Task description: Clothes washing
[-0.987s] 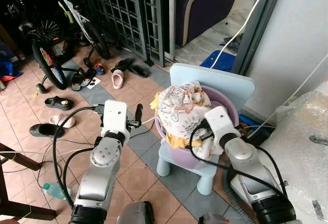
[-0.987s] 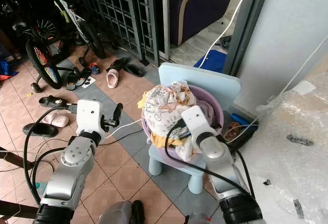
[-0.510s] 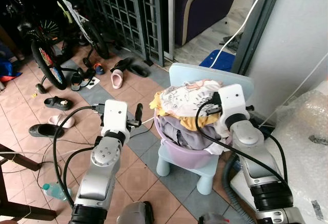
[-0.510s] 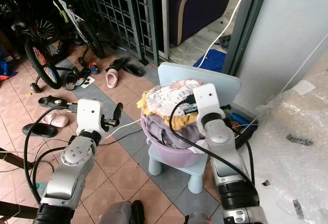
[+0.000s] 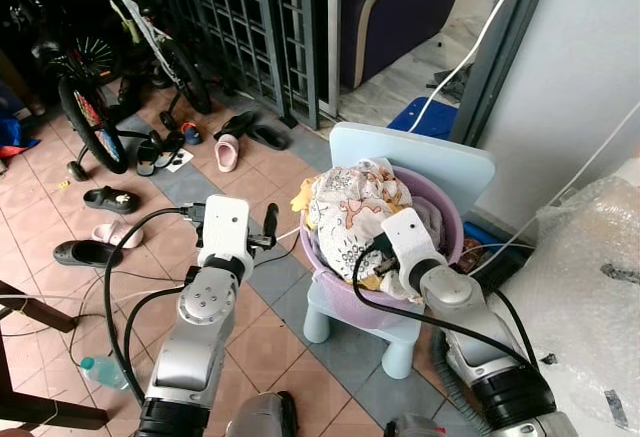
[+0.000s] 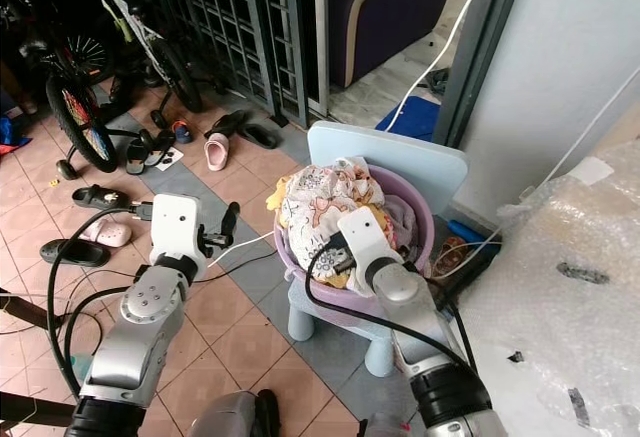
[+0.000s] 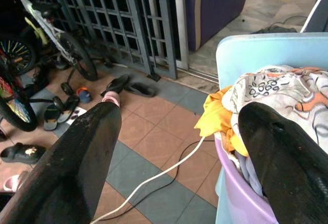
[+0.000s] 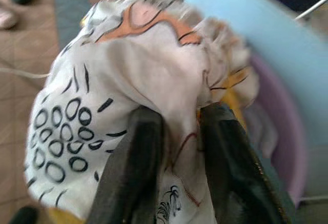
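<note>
A purple basin [image 5: 447,209] heaped with clothes stands on a small light-blue chair [image 5: 425,159]. On top lies a white cloth with black and orange print [image 5: 350,202], and a yellow garment [image 7: 215,119] hangs over the rim. My right gripper [image 8: 182,116] is at the front of the heap, shut on the white printed cloth [image 8: 118,75]; its wrist block [image 5: 405,239] sits over the basin's near side. My left gripper [image 7: 182,111] is open in the air beside the basin, a little to its left, with nothing between its fingers [image 5: 269,220].
A white cable [image 7: 154,175] runs across the tiled floor by the chair. Slippers [image 5: 228,152] and a bicycle [image 5: 90,107] stand at the left before a metal gate [image 5: 260,17]. A bubble-wrapped bulk [image 5: 590,257] is close on the right. A bottle [image 5: 100,369] lies near my left side.
Half a second ago my right gripper held the printed cloth raised toward the chair back; now it is back down at the basin's front, still holding it. The left arm has not moved.
</note>
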`<state>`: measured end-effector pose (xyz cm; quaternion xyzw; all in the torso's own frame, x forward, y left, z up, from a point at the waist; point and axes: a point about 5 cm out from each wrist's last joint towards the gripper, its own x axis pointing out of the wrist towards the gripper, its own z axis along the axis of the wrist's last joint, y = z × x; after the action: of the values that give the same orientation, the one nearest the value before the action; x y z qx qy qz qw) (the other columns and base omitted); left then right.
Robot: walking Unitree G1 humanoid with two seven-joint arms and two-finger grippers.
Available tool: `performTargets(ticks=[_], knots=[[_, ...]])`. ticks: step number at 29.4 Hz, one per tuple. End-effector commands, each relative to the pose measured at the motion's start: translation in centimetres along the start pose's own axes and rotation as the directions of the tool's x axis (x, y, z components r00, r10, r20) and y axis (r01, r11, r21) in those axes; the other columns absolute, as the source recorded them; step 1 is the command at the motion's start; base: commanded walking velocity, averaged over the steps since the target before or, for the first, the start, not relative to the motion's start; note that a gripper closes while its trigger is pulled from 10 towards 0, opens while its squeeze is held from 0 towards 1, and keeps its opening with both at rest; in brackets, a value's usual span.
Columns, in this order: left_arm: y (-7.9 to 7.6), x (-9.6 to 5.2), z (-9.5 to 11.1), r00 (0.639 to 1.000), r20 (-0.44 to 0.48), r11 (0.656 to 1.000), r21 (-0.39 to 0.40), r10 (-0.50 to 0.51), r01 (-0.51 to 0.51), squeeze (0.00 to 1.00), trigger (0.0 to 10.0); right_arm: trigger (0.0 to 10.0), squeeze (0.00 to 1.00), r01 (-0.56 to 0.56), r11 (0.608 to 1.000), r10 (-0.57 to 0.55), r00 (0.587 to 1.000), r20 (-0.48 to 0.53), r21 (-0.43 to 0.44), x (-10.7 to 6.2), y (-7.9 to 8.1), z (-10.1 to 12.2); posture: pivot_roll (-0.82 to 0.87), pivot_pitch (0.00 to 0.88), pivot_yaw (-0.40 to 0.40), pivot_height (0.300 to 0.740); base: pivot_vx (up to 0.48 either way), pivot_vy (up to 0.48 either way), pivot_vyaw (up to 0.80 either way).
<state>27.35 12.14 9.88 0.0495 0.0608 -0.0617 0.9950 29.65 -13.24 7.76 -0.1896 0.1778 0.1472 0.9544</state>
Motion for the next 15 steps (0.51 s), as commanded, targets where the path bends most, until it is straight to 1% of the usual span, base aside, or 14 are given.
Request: performTargets(ticks=[1,4,8,10,11,13,15], knots=[[0.4,0.0,-0.2,1.0,-0.017,1.0,0.007,0.026,-0.026,0.0,10.0,10.0,1.0,0.049,0.999,-0.049,0.998,0.039,0.0,0.0,-1.0,0.9,-0.03,0.078,0.056,0.74,0.0,0.0,0.0],[0.4,0.0,-0.2,0.999,-0.018,0.999,0.003,0.037,-0.037,0.0,10.0,10.0,1.0,0.067,0.998,-0.067,0.996,0.059,0.002,0.0,-1.4,1.3,-0.03,0.078,0.051,0.74,0.0,0.0,0.0],[0.5,0.0,-0.1,0.999,-0.014,0.999,0.0,0.046,-0.046,0.0,10.0,10.0,1.0,0.086,0.996,-0.09,0.987,0.133,0.036,0.0,-1.7,2.7,-0.03,0.079,0.048,0.74,0.0,0.0,0.0],[0.6,0.0,-0.1,0.999,-0.011,0.999,-0.001,0.053,-0.053,0.0,10.0,10.0,1.0,0.063,0.997,-0.07,0.983,0.171,0.047,-0.1,-1.6,3.3,-0.03,0.079,0.049,0.74,0.0,0.0,0.0],[0.6,0.0,-0.1,0.999,-0.011,0.999,-0.001,0.053,-0.053,0.0,10.0,10.0,1.0,0.063,0.997,-0.07,0.983,0.171,0.047,-0.1,-1.6,3.3,-0.03,0.079,0.049,0.74,0.0,0.0,0.0],[0.5,-0.1,0.2,0.999,0.012,0.999,0.0,0.046,-0.046,0.0,10.0,10.0,1.0,0.013,0.999,-0.021,0.982,0.187,0.045,0.0,-1.1,3.6,-0.03,0.079,0.049,0.74,0.0,0.0,0.0],[0.4,-0.2,0.3,0.999,0.023,0.999,-0.004,0.04,-0.04,0.0,10.0,10.0,1.0,-0.008,0.999,0.0,0.982,0.191,0.041,0.0,-0.9,3.6,-0.03,0.077,0.047,0.74,0.0,0.0,0.0]])
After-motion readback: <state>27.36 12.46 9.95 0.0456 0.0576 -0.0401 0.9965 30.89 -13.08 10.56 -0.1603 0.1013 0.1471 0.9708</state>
